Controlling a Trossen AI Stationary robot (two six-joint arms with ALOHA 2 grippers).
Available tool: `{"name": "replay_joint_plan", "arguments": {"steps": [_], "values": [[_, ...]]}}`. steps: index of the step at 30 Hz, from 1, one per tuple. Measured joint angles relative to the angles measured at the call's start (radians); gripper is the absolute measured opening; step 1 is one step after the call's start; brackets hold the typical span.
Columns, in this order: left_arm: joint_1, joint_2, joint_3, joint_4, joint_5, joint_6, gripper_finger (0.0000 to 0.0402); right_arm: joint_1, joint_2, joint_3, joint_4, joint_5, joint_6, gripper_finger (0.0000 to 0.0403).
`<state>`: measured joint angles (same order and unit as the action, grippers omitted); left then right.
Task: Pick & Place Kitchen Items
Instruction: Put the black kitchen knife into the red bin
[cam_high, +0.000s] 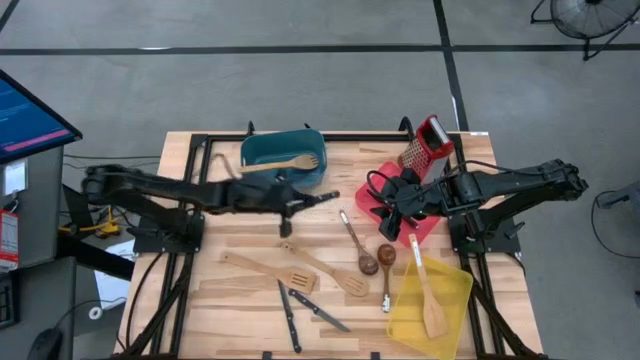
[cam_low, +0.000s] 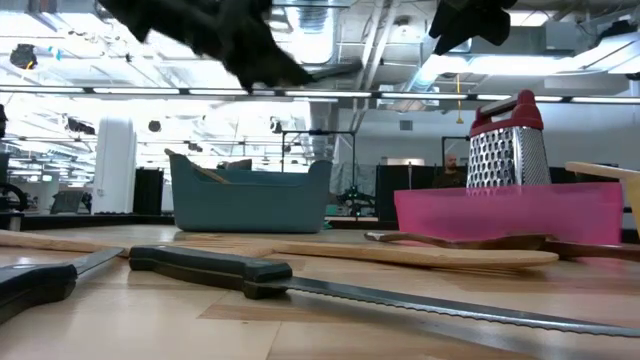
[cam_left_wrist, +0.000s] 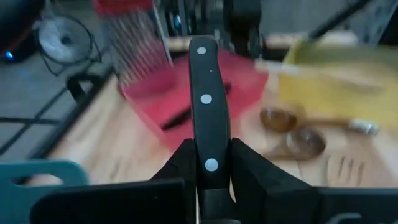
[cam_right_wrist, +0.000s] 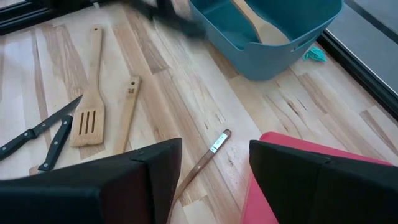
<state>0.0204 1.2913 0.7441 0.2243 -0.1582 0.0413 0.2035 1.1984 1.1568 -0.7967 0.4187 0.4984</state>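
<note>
The left pincer (cam_left_wrist: 208, 165) is clenched on a black-handled knife (cam_left_wrist: 204, 99), its 2 fingers (cam_left_wrist: 180, 163) pinching the handle near the lowest of 3 rivets, with most of the handle sticking out ahead of it. In the high view this pincer (cam_high: 293, 203) hangs above the table (cam_high: 240, 290), just in front of the teal bin (cam_high: 283, 156), which already holds a wooden spatula (cam_high: 290, 163). The right pincer (cam_right_wrist: 211, 168) stands released and empty over the near edge of the red bin (cam_high: 378, 192), with a grater (cam_high: 428, 142) leaning at that bin's far side.

The main risk is the grip itself. The hold looks narrow on a smooth handle, so a quick swing could let the knife pivot or slide out and drop onto the table. The blade is hidden behind the fingers, so I cannot tell where it points.

The second risk is the 2 arms meeting. Ahead of the left pincer lies the red bin, and the right pincer already sits there; carrying the knife that way could strike it or the grater.

Below and beside the left pincer lie slotted turners (cam_high: 297, 279), 2 brown spoons (cam_high: 368, 263), and 2 more knives (cam_high: 288, 316); the yellow bin (cam_high: 405, 310) holds another spatula (cam_high: 428, 295).
</note>
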Motion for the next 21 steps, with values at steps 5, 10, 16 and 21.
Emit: {"name": "replay_joint_plan", "arguments": {"steps": [5,10,16,21], "values": [[-0.015,-0.214,0.0,0.025,0.118,-0.083,0.0041,0.0,0.0,0.0,0.017,-0.001,-0.005,0.0193],[-0.067,-0.397,0.0,0.091,0.232,-0.102,0.0042,0.0,0.0,0.0,0.032,0.0,-0.011,0.0192],[-0.173,-0.519,0.0,0.255,0.409,-0.124,0.0042,0.0,-0.001,0.0,0.035,0.0,-0.01,0.0193],[-0.284,-0.537,0.0,0.441,0.584,-0.092,0.0047,0.0,-0.001,0.0,0.048,0.0,-0.01,0.0189]]}}
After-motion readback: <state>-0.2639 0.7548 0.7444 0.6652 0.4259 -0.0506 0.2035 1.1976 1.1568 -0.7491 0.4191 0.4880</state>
